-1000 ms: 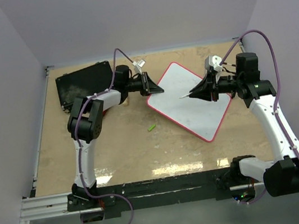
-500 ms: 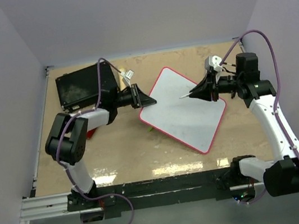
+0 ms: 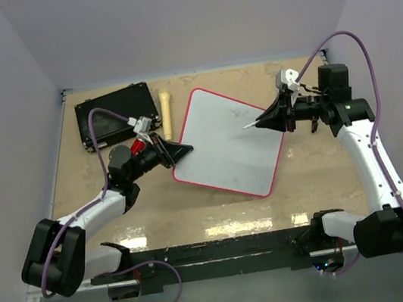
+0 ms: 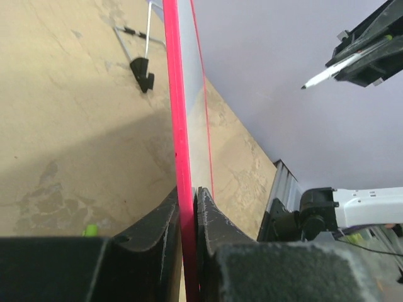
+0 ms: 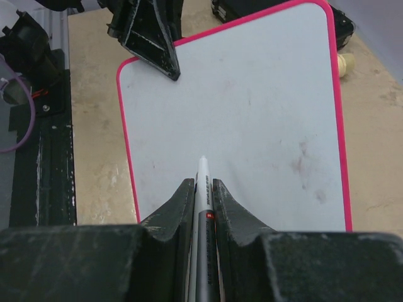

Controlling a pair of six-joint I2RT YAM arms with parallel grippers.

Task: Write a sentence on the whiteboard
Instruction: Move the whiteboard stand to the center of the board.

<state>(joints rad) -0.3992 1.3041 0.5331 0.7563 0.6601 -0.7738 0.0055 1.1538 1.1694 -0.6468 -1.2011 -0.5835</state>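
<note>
Above the counter (image 3: pixel 312 172), in the top view, the left gripper (image 3: pixel 184 150) is clamped on the near-left rim of the whiteboard (image 3: pixel 223 144), which stretches away ahead of its fingers toward the right gripper (image 3: pixel 263 121). That gripper is closed on a marker (image 3: pixel 251 124), whose tip pokes out over the board's right half. Behind and beside the left gripper lie a black case (image 3: pixel 116 117) and a cream stick (image 3: pixel 167 114).

From the left wrist, the two fingers (image 4: pixel 160 226) pinch the red rim edge-on, with the marker (image 4: pixel 327 74) up ahead to the right.

From the right wrist, the fingers (image 5: pixel 179 207) squeeze the marker (image 5: pixel 203 173). Its tip is over the whiteboard's (image 5: pixel 252 113) white face, where faint smudges show. The left gripper (image 5: pixel 170 69) grips the red rim.
</note>
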